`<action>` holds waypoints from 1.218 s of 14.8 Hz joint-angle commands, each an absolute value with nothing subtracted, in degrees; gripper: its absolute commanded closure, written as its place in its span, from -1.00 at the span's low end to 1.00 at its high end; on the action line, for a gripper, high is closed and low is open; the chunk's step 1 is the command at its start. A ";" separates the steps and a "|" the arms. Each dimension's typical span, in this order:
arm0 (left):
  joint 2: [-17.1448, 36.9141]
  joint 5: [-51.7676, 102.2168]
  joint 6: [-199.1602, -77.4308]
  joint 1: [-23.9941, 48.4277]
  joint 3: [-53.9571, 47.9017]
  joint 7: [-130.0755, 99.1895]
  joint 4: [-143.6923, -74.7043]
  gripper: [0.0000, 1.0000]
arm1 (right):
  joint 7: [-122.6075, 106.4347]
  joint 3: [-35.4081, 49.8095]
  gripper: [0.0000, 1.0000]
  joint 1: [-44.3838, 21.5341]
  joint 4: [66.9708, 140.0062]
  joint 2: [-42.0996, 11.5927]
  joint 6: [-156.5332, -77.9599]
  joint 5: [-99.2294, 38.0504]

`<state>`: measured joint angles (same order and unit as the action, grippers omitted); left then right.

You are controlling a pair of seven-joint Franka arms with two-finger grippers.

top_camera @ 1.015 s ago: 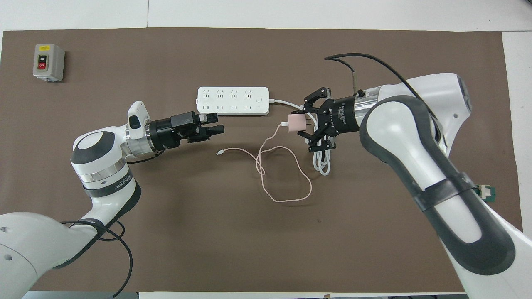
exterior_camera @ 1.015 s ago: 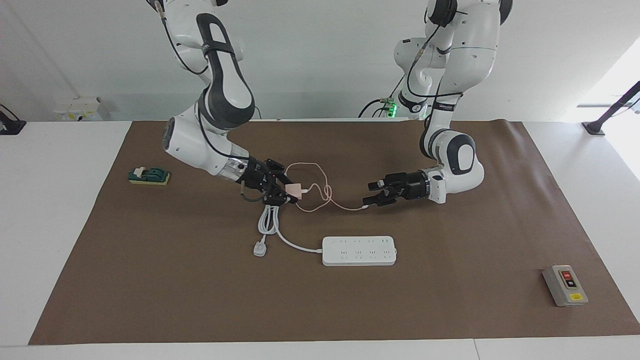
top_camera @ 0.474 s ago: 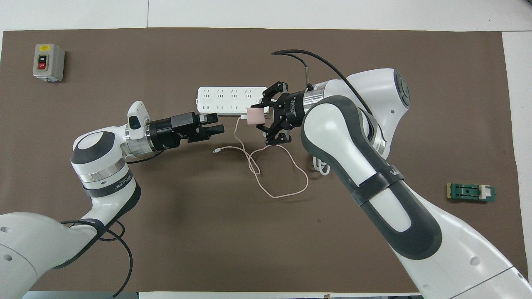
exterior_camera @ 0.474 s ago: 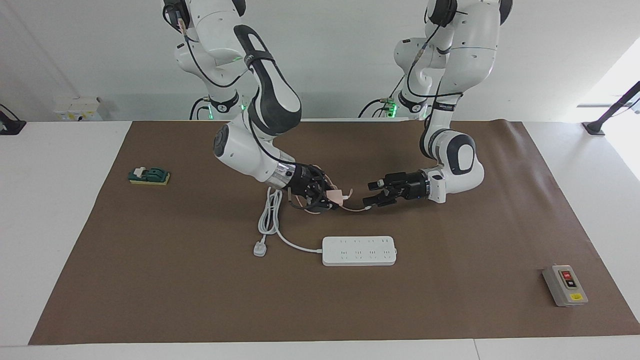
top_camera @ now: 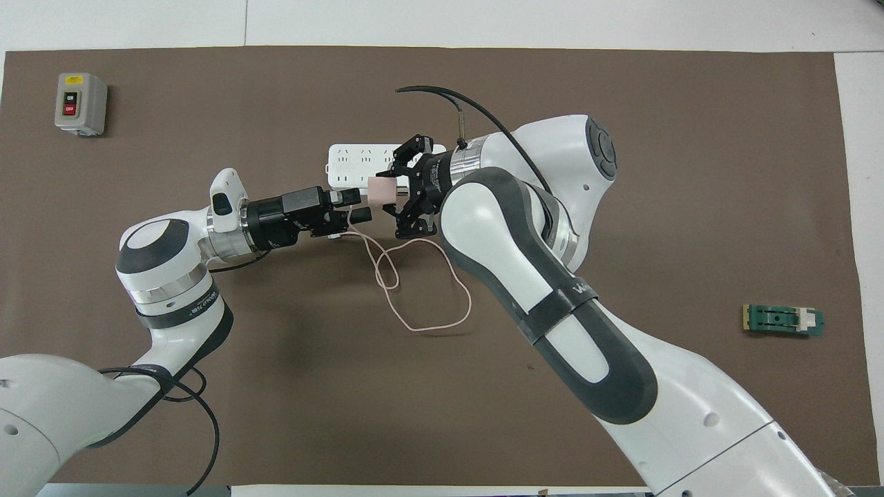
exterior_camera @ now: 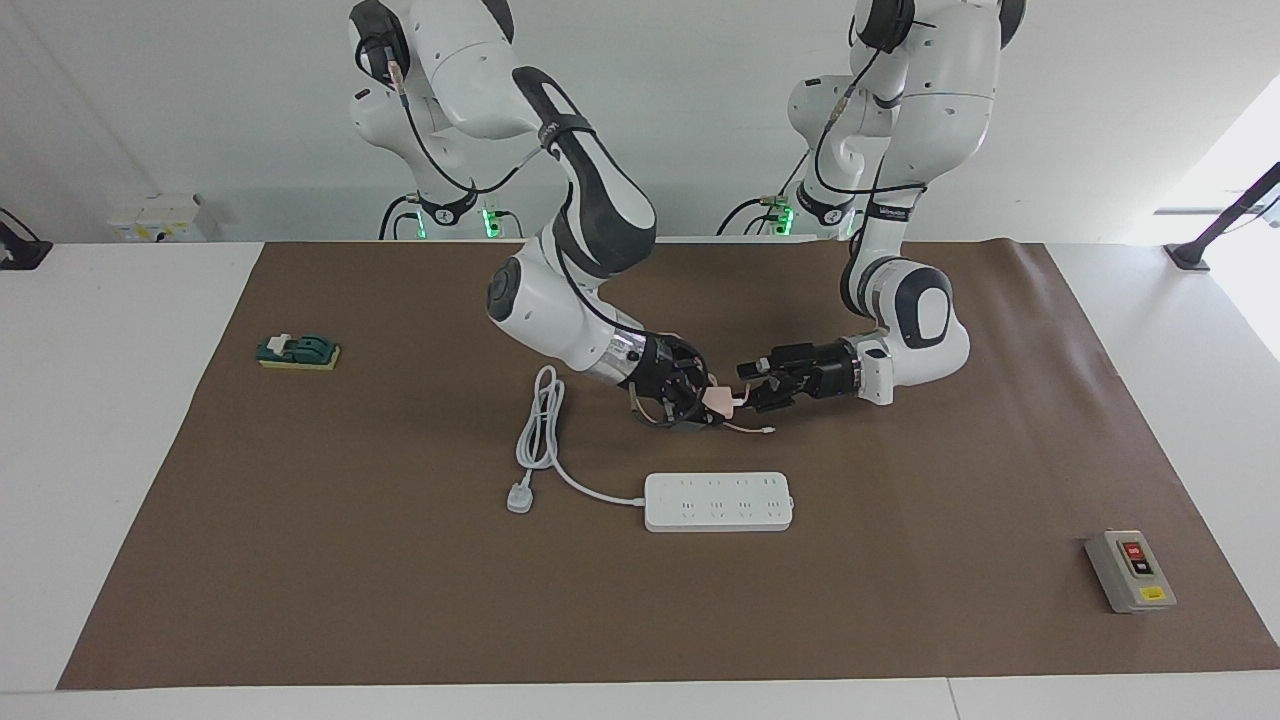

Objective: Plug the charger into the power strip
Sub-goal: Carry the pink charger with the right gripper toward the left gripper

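Your right end effector [exterior_camera: 712, 400] is clamped on the charger [exterior_camera: 717, 397], holding it up just beside the left end effector [exterior_camera: 752, 386], whose fingers stand apart — a handover or a carry, it seems. The power strip [exterior_camera: 718, 501] lies flat on the table [exterior_camera: 900, 600] — next you'll need prongs lined up over a socket.

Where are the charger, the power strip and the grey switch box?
charger [top_camera: 379, 191], overhead view, pink cube's top face.
power strip [exterior_camera: 718, 501], facing view, middle of socket face.
grey switch box [exterior_camera: 1130, 570], facing view, front panel.
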<state>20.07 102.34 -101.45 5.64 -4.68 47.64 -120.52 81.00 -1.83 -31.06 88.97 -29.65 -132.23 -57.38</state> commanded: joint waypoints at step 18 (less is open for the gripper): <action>23.02 99.58 -98.70 4.04 -4.04 49.48 -117.25 -0.98 | 81.74 -2.02 1.00 -33.49 87.10 -31.11 -134.30 -56.78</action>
